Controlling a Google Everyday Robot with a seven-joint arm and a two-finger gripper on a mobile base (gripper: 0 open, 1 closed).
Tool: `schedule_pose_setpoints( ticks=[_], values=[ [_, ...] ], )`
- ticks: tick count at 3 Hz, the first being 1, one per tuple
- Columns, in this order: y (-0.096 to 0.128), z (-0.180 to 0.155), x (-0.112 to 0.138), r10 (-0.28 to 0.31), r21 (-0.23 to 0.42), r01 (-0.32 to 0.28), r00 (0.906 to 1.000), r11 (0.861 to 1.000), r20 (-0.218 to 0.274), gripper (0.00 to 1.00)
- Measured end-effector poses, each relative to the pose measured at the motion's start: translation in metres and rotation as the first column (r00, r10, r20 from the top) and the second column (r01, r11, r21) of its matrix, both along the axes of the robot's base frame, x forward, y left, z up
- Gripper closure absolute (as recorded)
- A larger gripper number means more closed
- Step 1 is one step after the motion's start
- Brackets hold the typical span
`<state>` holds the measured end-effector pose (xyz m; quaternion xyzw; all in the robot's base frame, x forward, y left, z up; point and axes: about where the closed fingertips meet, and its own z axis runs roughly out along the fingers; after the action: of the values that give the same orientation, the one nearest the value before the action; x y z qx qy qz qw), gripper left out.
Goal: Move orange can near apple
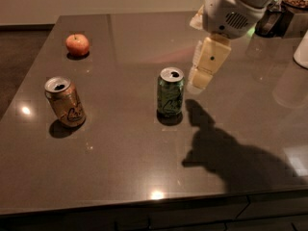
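1. One gripper [198, 81] hangs above the table [130, 177], right of the table's middle and closer to the far edge than to the near edge. It points down, angled slightly toward the left edge.
2. Jaw state: how far the jaws stand apart cannot be told from this view. Nothing is seen in the grip, and the gripper touches neither can.
3. Above the gripper, the white arm housing [231, 8] runs out of view over the far right corner.
4. The green can [170, 93] stands upright near the middle of the table. It is just left of the gripper and a little nearer the near edge, with a gap between the two.
5. The arm's shadow [226, 148] lies on the table surface between the green can and the near right corner.
6. The orange can [65, 101] stands close to the left edge, about midway between the far and near edges. Its opened top faces up and its dark logo faces the near edge. It is well apart from the green can and from the gripper.
7. The apple [77, 44] rests toward the far left corner. It is separate from the orange can, with bare table between them.
8. At the far right corner sits a dark object [269, 20]. A white object [302, 52] is cut off at the right edge. Neither can be identified.
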<state>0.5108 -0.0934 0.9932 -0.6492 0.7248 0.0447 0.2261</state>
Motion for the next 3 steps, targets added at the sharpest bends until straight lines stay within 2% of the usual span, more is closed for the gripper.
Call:
schedule_pose_setpoints(
  ticks=[3],
  values=[
    [0.116, -0.019, 0.018, 0.112, 0.077, -0.112, 0.9937, 0.991, 0.001, 0.0]
  ],
)
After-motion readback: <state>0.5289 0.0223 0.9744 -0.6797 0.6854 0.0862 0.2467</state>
